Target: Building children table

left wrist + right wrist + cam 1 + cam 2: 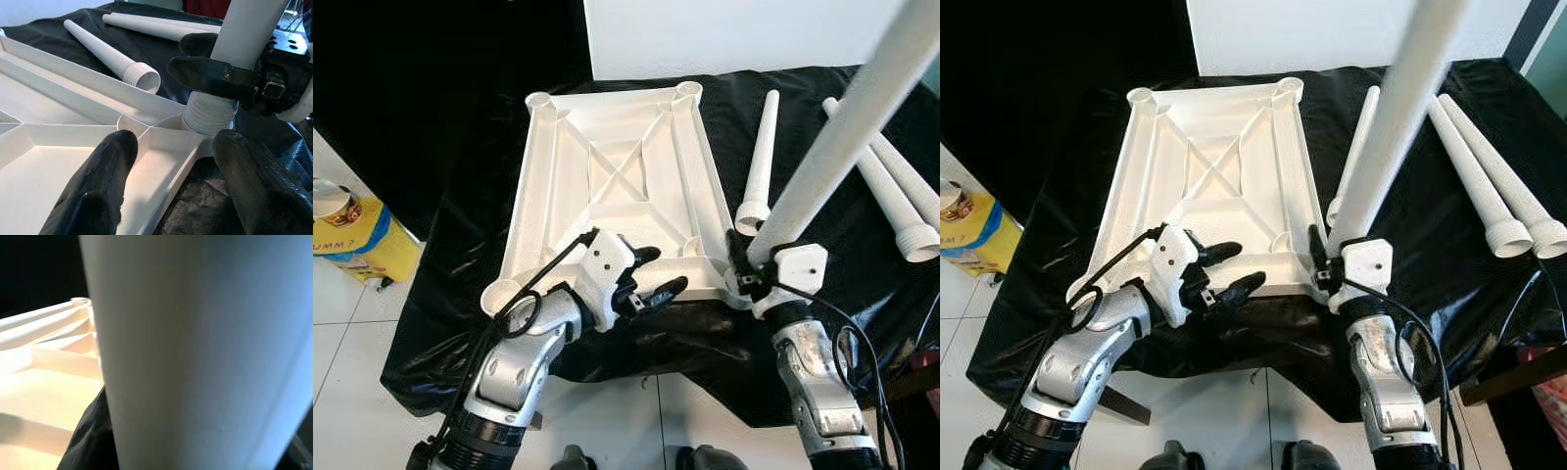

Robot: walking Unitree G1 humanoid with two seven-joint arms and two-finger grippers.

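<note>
You are seating the first leg [847,127], clamped in the right gripper [230,73], into the upturned tabletop's [617,186] near-right socket [208,115], while the left gripper [646,279] is hovering wide open and three legs [901,196] are lying loose.

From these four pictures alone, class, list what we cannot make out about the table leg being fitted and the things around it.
- Held leg: its upper end is cut off by the top edge of both eye views.
- Corner socket: whether the threads have caught is hidden by the leg's threaded end, left wrist view.
- Right gripper: in the right wrist view the leg blocks nearly all of it.
- Yellow pack: cut off by the left edge; lettering unreadable.
</note>
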